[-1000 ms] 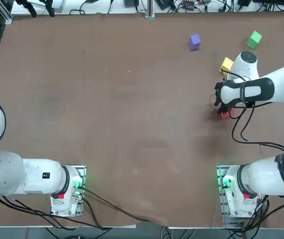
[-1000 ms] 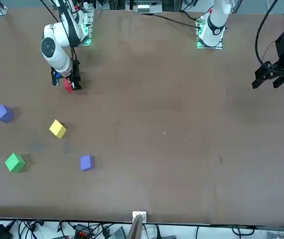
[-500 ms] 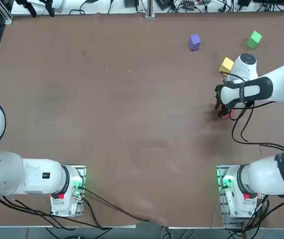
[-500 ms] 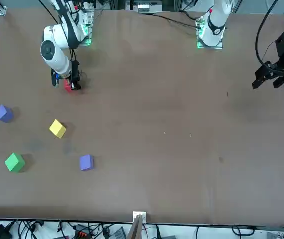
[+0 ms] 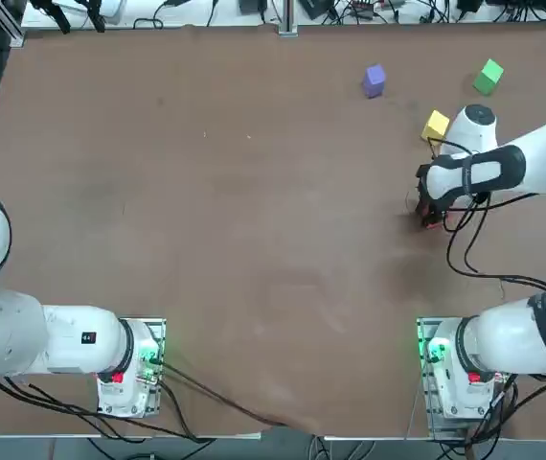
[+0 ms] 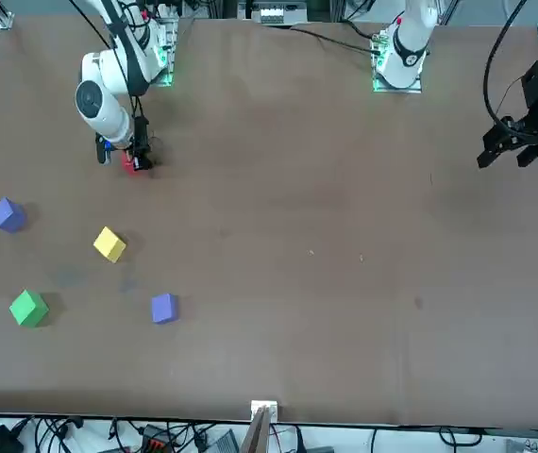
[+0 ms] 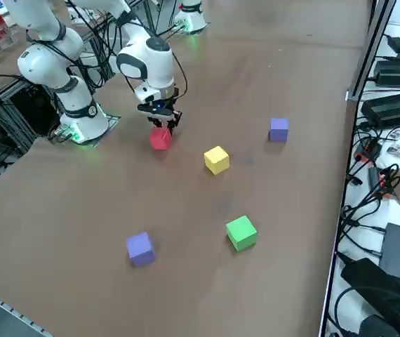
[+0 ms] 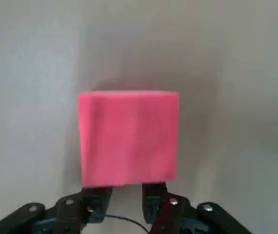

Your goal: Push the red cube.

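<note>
Seen from the wrist: right gripper (image 8: 128, 197) with fingertips nearly together, a narrow gap between them, pressed against the near face of the red cube (image 8: 129, 138), grasping nothing. From the right side: same cube (image 7: 160, 137) flat on the tabletop (image 7: 67, 232) directly under the gripper (image 7: 162, 121), yellow cube (image 7: 216, 159) near, green cube (image 7: 241, 232) and two blue-purple cubes (image 7: 278, 129) (image 7: 140, 248) well apart. From overhead: cube (image 5: 433, 222) mostly hidden beneath the arm, only a red sliver visible.
</note>
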Robot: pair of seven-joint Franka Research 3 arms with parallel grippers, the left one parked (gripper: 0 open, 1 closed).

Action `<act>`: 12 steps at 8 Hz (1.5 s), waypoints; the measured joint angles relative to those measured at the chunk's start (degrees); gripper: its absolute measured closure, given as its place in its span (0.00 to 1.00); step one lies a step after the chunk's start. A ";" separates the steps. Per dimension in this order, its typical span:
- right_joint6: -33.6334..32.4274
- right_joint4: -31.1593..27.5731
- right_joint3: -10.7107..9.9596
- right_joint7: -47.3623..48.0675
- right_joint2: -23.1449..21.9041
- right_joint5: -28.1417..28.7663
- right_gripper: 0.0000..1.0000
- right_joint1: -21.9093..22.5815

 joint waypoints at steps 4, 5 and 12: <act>0.17 0.00 -0.10 -3.95 0.10 0.00 0.60 -4.70; 0.26 0.00 -0.13 -5.23 0.10 0.00 0.60 -6.11; 5.14 0.10 -0.32 -17.68 1.65 -0.08 0.59 -20.32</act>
